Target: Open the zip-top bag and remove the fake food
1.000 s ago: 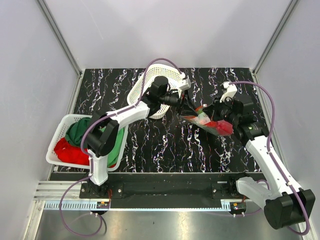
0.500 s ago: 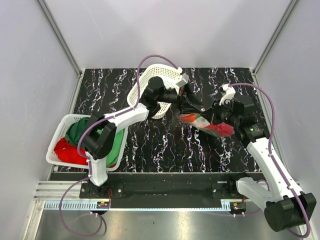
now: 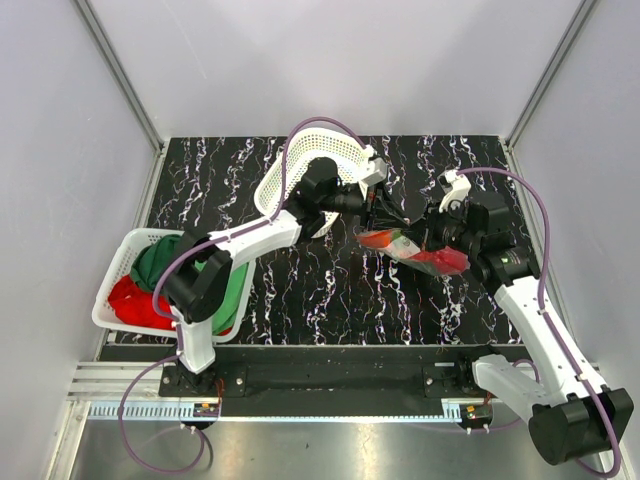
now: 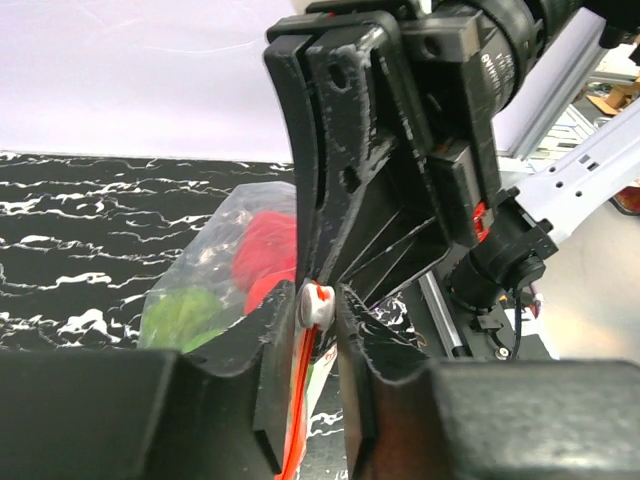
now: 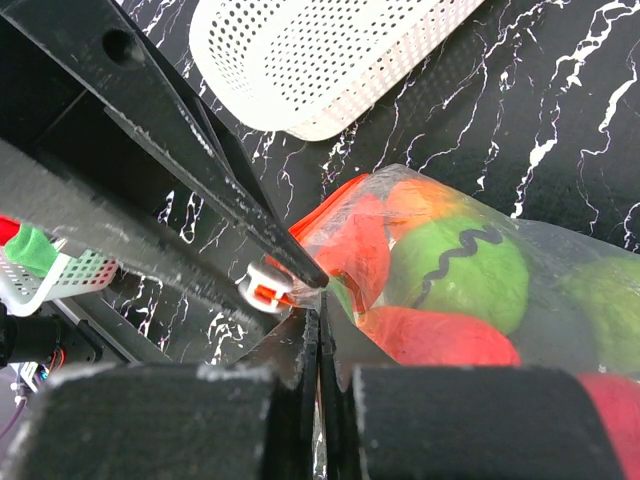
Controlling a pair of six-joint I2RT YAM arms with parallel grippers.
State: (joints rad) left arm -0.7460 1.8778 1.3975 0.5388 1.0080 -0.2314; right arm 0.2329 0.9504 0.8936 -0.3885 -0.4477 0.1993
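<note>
Clear zip-top bag (image 3: 415,248) hangs centre-right over tabletop (image 3: 300,290), fake food (image 5: 455,275) inside. My left pincer (image 4: 310,318) narrowly pinches its slider (image 4: 316,302); right pincer (image 5: 318,325) clamped on bag edge. Thin film may slip, zip won't open.

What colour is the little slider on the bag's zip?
White with a red-orange centre; the slider shows best in the left wrist view.

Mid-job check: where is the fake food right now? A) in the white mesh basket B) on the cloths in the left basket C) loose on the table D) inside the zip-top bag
D: in the right wrist view the red and green fake food sits behind the clear plastic of the zip-top bag.
</note>
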